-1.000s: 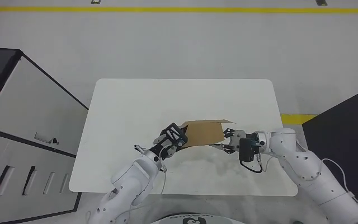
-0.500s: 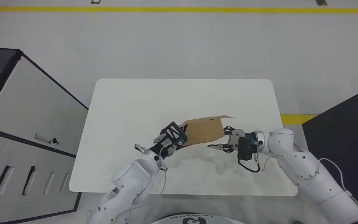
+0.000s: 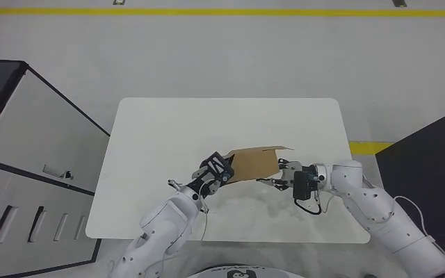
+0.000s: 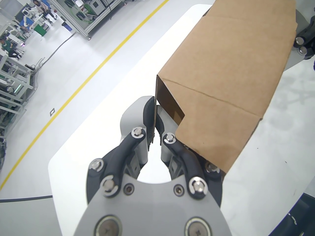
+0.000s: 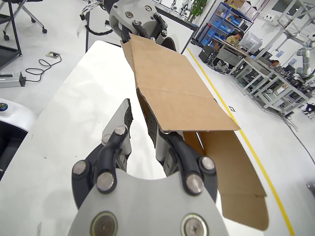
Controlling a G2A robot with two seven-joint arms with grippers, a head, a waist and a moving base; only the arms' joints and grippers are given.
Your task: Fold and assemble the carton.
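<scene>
The brown carton (image 3: 254, 165) is held partly opened, as a flattened tube, over the middle of the white table (image 3: 174, 132). My left gripper (image 3: 221, 169) is shut on the thin wall at the carton's near-left end; the left wrist view shows its pads (image 4: 150, 116) pinching that edge of the carton (image 4: 228, 74). My right gripper (image 3: 277, 176) is at the opposite end and stands open. In the right wrist view one finger (image 5: 153, 126) lies against the carton's (image 5: 172, 92) side wall, under the top panel. The other finger (image 5: 127, 114) is apart from it. A loose flap (image 5: 236, 173) hangs beside that end.
A dark cabinet (image 3: 42, 139) stands off the table's left side and a dark block (image 3: 417, 153) off its right. Bare tabletop lies behind the carton and to its left. The front edge (image 3: 229, 241) runs close under both arms.
My right gripper has shifted a little left, closer against the carton's end, and that end has lifted slightly. The left gripper keeps its hold in the same place.
</scene>
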